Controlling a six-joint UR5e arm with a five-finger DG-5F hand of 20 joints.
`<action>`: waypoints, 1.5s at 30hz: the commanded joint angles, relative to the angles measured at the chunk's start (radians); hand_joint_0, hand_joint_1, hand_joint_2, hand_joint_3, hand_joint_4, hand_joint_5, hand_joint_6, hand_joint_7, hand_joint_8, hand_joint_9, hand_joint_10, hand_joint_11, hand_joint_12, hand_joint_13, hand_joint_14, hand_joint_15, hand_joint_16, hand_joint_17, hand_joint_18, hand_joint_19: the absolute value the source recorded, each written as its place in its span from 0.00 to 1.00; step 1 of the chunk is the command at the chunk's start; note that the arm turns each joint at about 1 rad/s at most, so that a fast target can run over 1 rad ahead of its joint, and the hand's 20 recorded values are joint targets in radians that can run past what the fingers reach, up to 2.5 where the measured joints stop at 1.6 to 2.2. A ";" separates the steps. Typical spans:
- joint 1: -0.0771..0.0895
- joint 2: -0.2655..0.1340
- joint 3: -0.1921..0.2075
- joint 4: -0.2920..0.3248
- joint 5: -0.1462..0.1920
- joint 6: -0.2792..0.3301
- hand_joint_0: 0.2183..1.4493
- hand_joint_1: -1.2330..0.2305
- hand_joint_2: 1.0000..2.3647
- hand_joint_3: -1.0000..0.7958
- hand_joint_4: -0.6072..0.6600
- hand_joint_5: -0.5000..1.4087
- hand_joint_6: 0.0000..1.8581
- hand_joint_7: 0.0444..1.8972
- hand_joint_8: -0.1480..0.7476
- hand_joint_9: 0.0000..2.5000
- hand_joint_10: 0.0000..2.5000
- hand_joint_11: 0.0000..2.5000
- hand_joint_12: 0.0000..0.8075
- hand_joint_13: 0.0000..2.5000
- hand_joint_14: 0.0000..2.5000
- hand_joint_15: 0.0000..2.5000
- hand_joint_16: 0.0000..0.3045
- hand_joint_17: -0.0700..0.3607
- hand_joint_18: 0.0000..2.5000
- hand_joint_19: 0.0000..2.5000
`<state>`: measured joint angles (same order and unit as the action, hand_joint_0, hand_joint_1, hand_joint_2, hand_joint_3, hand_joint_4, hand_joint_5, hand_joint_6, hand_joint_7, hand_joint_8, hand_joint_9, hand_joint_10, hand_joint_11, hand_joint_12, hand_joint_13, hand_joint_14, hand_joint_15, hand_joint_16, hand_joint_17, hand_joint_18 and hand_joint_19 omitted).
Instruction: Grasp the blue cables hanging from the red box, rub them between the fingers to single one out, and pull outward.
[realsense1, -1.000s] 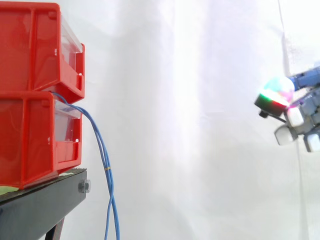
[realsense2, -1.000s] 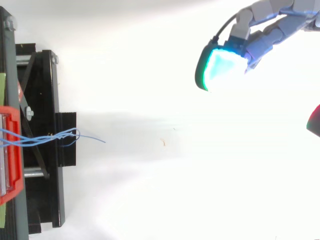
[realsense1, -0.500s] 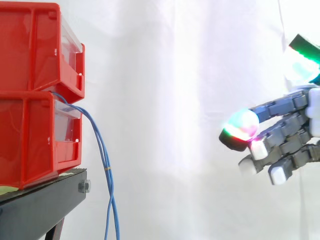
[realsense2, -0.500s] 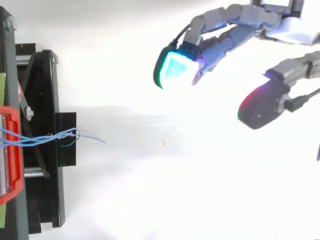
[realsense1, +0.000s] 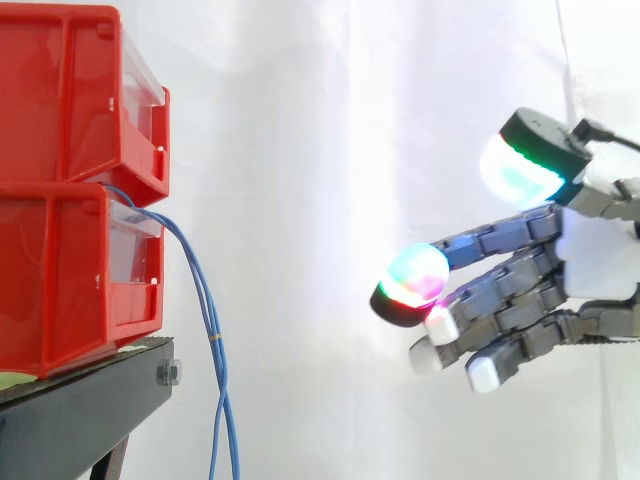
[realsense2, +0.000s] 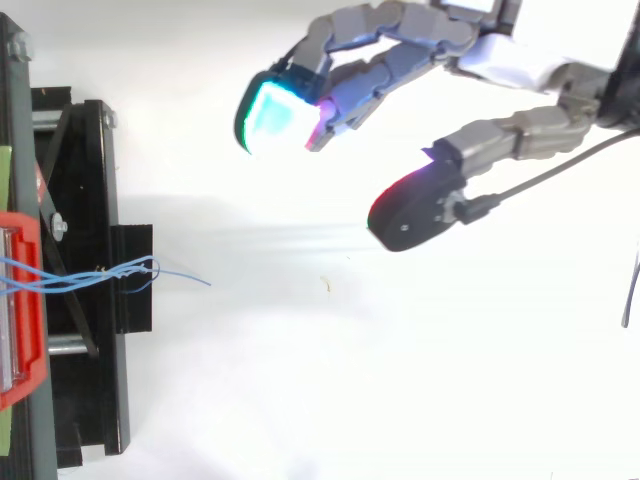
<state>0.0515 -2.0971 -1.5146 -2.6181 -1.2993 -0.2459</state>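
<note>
Thin blue cables (realsense1: 205, 320) come out between the two stacked red boxes (realsense1: 70, 190) at the left of the side view and hang down past the black stand's edge. From above, the blue cables (realsense2: 120, 275) run out of the red box (realsense2: 22, 310) and end in a loose tip. The hand (realsense1: 590, 275) reaches in from the right, well clear of the cables, with its fingers (realsense1: 500, 290) stretched toward them and the thumb spread above. In the top view the hand (realsense2: 500, 65) is open, with nothing between fingers and thumb.
The red boxes rest on a black stand (realsense1: 85, 420), whose frame (realsense2: 85, 280) lies along the left edge from above. A white curtain hangs behind. Open space separates the hand from the cables.
The hand has moved left toward the cables, coming further into both views, with its fingers stretched out and the thumb spread. The cables hang as before.
</note>
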 joint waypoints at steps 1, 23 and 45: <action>0.005 -0.024 0.044 -0.019 0.005 -0.010 0.20 0.38 0.00 0.28 0.72 0.21 0.27 0.56 0.55 0.29 0.00 0.14 0.54 0.20 0.00 0.12 0.21 0.50 0.25 0.18; 0.048 -0.169 0.197 0.018 0.054 -0.088 0.21 0.37 0.00 0.28 0.73 0.20 0.27 0.58 0.55 0.29 0.00 0.15 0.53 0.20 0.00 0.12 0.21 0.50 0.25 0.18; 0.077 -0.192 0.202 0.105 0.089 -0.159 0.22 0.38 0.00 0.28 0.73 0.20 0.27 0.58 0.55 0.29 0.00 0.16 0.53 0.21 0.00 0.12 0.21 0.50 0.26 0.18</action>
<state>0.1264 -2.2872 -1.3129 -2.5127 -1.2109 -0.3998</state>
